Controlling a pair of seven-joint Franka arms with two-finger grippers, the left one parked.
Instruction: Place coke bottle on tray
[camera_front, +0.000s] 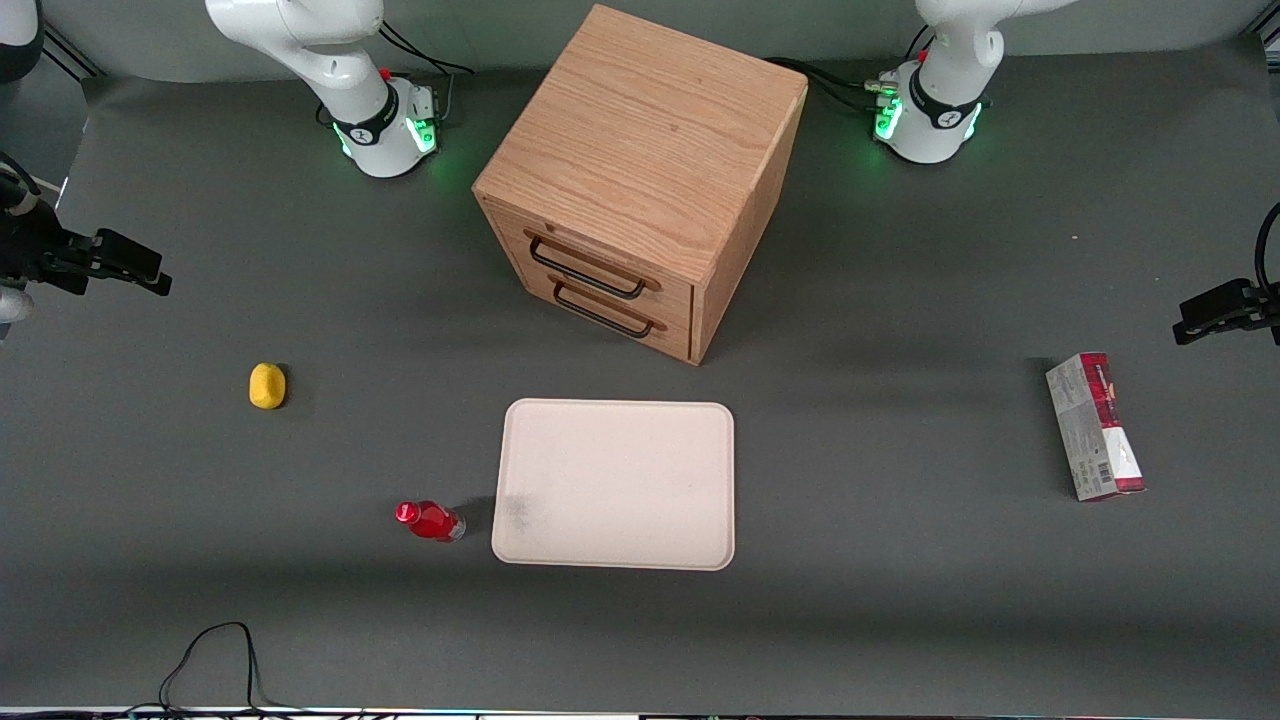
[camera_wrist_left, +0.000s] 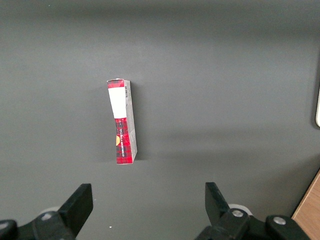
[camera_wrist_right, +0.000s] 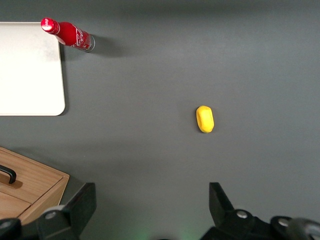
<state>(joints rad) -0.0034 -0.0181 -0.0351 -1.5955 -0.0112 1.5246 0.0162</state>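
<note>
Front view, working arm's end of the bench: my jaws (camera_front: 150, 275) hang high over the dark bench (camera_front: 900, 620), well apart from everything I need.
Front view, coke bottle: the coke bottle (camera_front: 430, 521) stands just beside the tray (camera_front: 615, 484), not touching it, near the tray's corner closest to the camera.
Front view, bottle against jaws: it is nearer the front camera than my jaws and more toward the middle of the bench, with the yellow lump (camera_front: 267, 386) roughly between us.
Front view, other things: the wooden cabinet (camera_front: 640, 180) sits farther from the camera than the tray; a red and white carton (camera_front: 1095, 427) lies toward the parked arm's end.
Left wrist view: the carton (camera_wrist_left: 122, 121) on the bench, a cabinet corner and the tray's edge, nothing else for this job.
Right wrist view, jaws: my jaws (camera_wrist_right: 152, 210) are spread wide and hold nothing, both fingers (camera_wrist_right: 82, 202) showing with bare bench between them.
Right wrist view, bottle: the coke bottle (camera_wrist_right: 67, 34) is well apart from my jaws, right at the tray (camera_wrist_right: 30, 70) edge, with the yellow lump (camera_wrist_right: 205, 119) closer to me.
Step in hand: reaching for the bottle (as I judge it, nothing is grasped yet).
Doing it well: I would travel across above the lump, come down over the red cap, and close around the body below the cap.
Care: the bottle is small and narrow, so a sideways nudge could tip it; I would keep the jaws wide until they straddle it.
</note>
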